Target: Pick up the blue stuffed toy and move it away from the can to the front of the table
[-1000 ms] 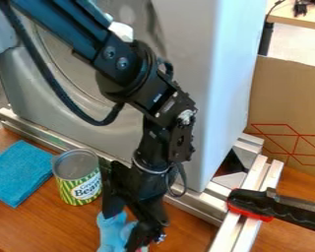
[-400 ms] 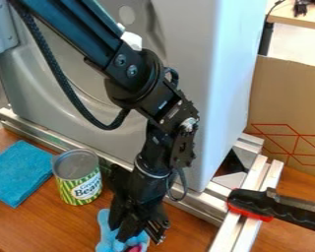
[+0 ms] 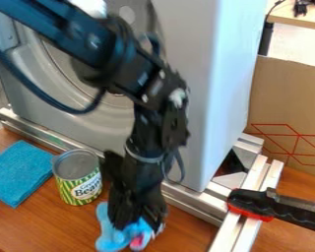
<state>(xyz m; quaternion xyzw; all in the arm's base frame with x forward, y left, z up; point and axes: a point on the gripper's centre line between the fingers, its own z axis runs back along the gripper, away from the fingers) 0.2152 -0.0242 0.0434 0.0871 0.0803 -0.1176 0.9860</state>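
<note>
- A large gray housing with a rounded recess in its front stands behind the work area, taking up much of the view.
- A brown wooden desk stretches across the lower part.
- A black robot arm slants in from the upper left; its gripper points down at a soft-looking blue toy. I cannot tell whether its jaws are apart or together.
- A cardboard panel with red lines stands at the right.
- Silvery metal rails run along the housing's base and down toward the front.
- A folded blue cloth lies flat on the desk at the left.
- A green-striped bean can stands upright between cloth and gripper. Its rimmed top looks plain gray; whether it is lidded or open, and what it contains, I cannot tell.
- A black-and-red handle lies across the rails.
- The blue toy, with a pink spot, is at the gripper, partly hidden by it.
</note>
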